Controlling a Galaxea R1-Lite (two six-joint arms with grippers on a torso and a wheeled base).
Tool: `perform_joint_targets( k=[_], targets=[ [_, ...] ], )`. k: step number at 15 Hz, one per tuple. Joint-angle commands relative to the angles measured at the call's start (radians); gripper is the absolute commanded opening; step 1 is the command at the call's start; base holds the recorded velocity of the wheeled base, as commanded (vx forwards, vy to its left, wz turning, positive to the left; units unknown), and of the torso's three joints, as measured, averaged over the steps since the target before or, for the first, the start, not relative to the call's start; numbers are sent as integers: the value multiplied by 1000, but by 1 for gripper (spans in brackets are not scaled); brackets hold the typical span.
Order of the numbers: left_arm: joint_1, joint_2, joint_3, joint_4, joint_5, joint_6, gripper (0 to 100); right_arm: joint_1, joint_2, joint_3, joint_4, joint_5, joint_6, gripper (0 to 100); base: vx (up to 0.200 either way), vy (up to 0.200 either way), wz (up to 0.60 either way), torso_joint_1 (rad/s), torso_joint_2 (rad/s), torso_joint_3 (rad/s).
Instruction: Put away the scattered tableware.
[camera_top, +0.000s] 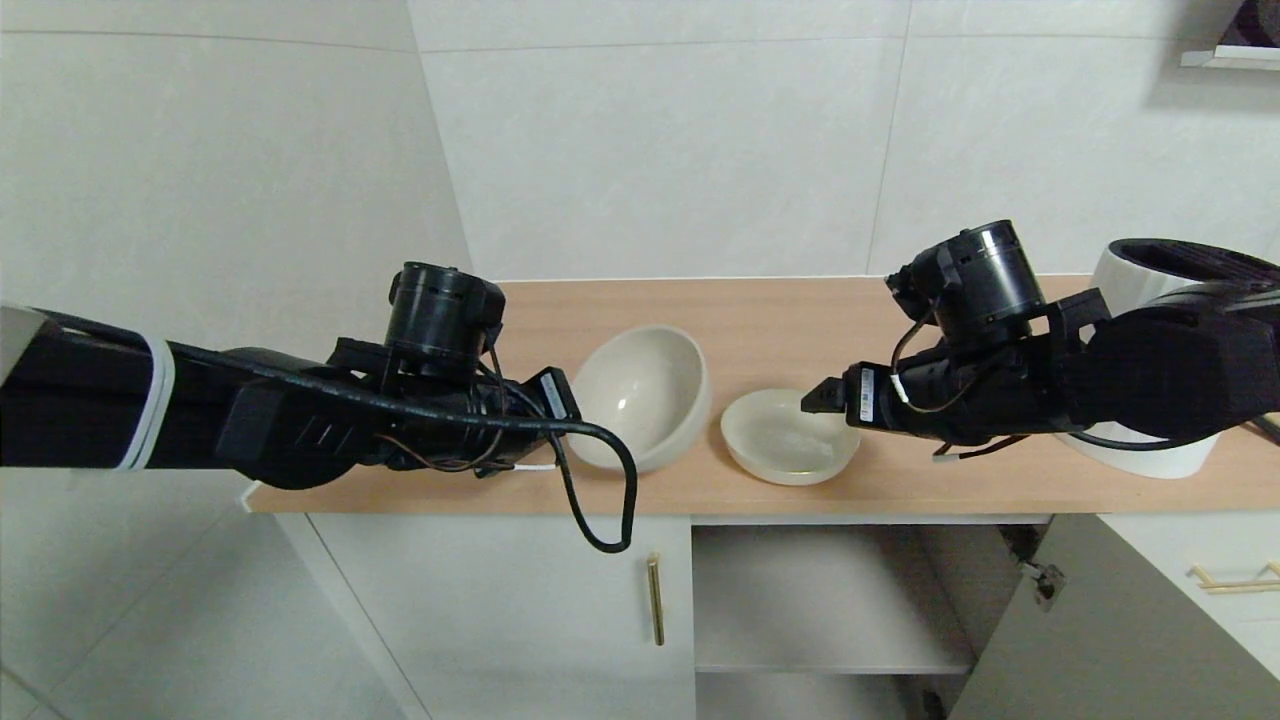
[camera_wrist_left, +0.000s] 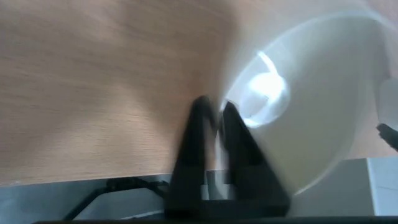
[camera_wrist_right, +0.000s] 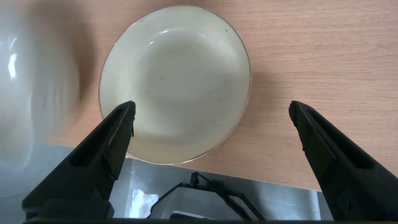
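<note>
White tiled wall (camera_top: 660, 140) behind; wooden countertop (camera_top: 790, 320) running across, white cabinet (camera_top: 480, 610) under it.

Far left: my left pincer (camera_top: 568, 400) is at the counter's left part, clenched on the rim of the large bowl (camera_top: 645, 390). In the left wrist view the two fingers (camera_wrist_left: 199, 124) are pinched close, the rim between them. The large bowl is cream, tipped up on its side with its opening facing left toward my arm. Cannot tell whether its lower edge touches the wood.

Centre: the small bowl (camera_top: 785, 435) sits upright on the counter, just beside the large one and near the front edge. Below, a brass handle (camera_top: 654, 598) on the shut cabinet door.

Right of centre: my right pincer (camera_top: 822, 398) hangs over the small bowl's far rim, jaws spread wide and gripping nothing. The right wrist view has the bowl (camera_wrist_right: 174, 81) between the two fingers (camera_wrist_right: 118, 134).

Far right: a white vessel (camera_top: 1125, 275) with a dark inside, on the counter behind my right arm. Beneath it a cabinet door (camera_top: 1080, 620) stands open, showing a shelf (camera_top: 830, 660).
</note>
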Motion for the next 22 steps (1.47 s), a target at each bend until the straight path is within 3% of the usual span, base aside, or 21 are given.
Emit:
perform_joint_targets(
  k=[1,6,11,22],
  targets=[
    [0,-3,1,1,1,1,0,1,-5,0,0,0,0,100,0,0,0,0,0,0],
    [0,-28,4,2,2,1,0,1,21,-7,-1,-16,-3,100,0,0,0,0,0,0],
    [0,-42,7,2,2,1,0,2,103,-10,-57,-151,-17,100,0,0,0,0,0,0],
    [0,-43,10,2,4,2,0,1,137,-23,-55,-152,-29,100,0,0,0,0,0,0]
  ],
)
